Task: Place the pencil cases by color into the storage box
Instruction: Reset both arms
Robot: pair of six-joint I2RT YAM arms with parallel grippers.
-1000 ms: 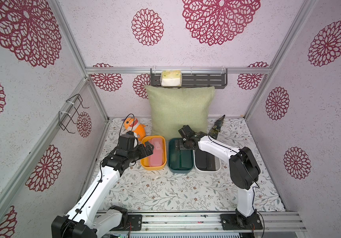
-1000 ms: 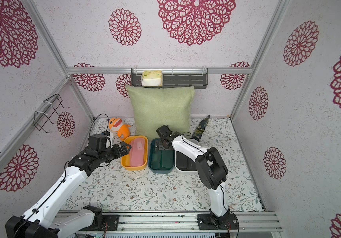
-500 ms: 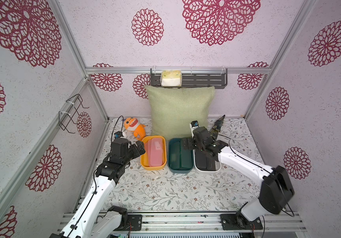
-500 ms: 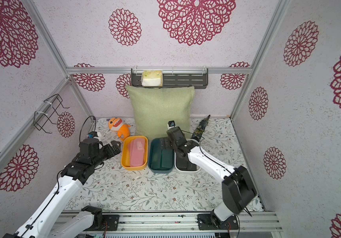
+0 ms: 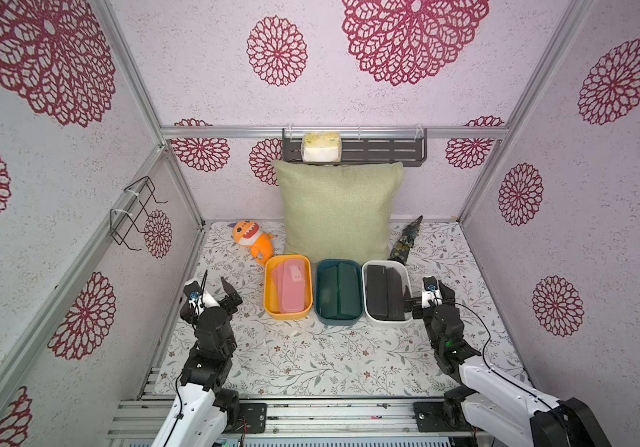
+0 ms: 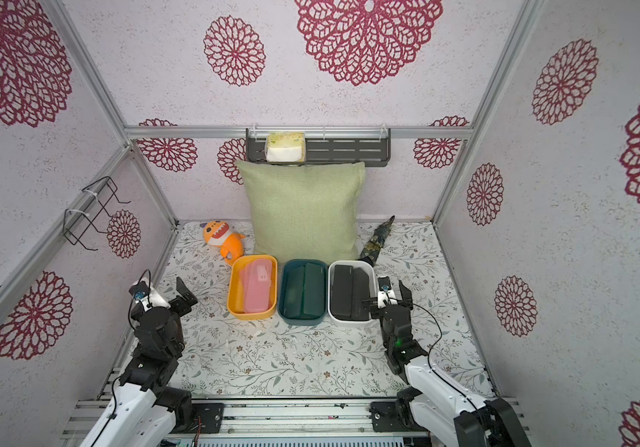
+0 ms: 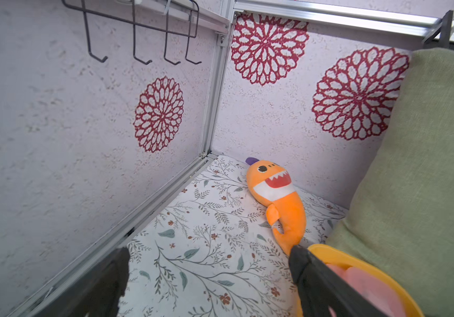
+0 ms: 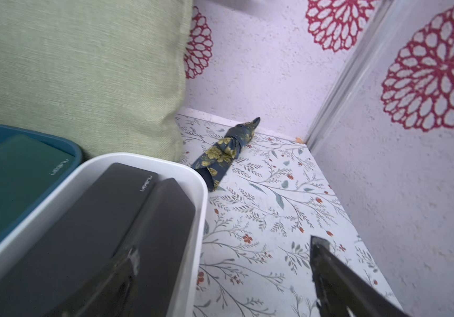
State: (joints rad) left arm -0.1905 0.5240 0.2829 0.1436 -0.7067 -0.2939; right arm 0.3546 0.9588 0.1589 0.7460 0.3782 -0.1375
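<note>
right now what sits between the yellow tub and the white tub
The teal tub, holding the dark green pencil cases, sits between them; both top views show it.

two black pencil cases lie side by side in the white tub, a green case in the teal tub beside it; the right gripper gapes empty.

Three tubs stood in a row on the surface, just before the pillow: left tub, middle tub, right tub, each with pencil cases lying inside. Plush toy lay behind the left tub, left of the pillow; folded umbrella behind the right tub, right of the pillow. Shelf hung on the back wall above the pillow.
</note>
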